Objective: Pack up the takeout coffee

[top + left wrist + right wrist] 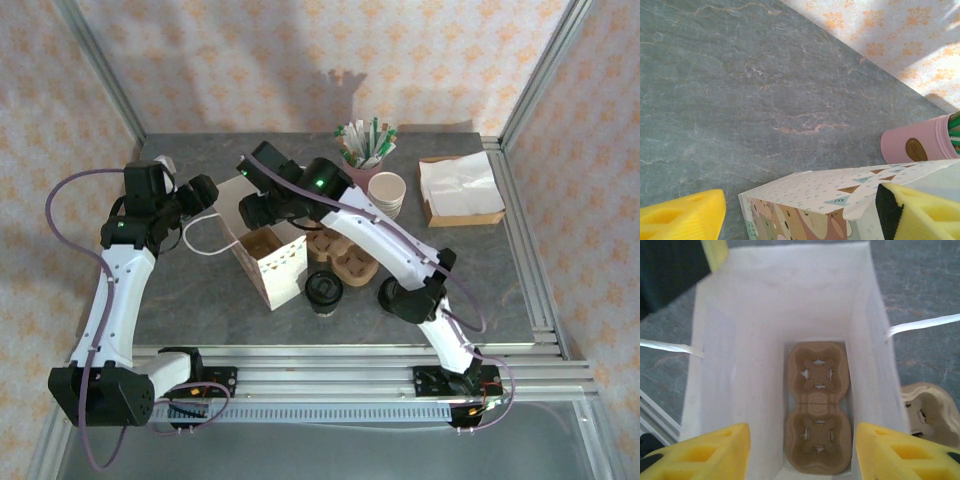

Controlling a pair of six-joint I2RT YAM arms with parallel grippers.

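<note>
The yellow foam fingers (715,452) of the right gripper (800,442) are standing wide apart at the bottom of the right wrist view. They are holding nothing and hovering over the open paper bag (770,300).

The takeout coffee (324,289) is standing ungripped on the table (200,300) at lower centre of the overhead view, just beside the bag's right wall. It is sitting upright, long axis vertical, black lid pointing up.

A cup carrier (816,405) is lying on the bag floor. The left gripper (800,215) is also standing wide, one finger at the bag rim.

Likely faults:
- The cup base is catching the rim or a string handle (922,324) during lowering, tilting and spilling the cup.
- Over-squeezing is popping the lid.
- The thin wall is folding inward if the left finger slips.
</note>
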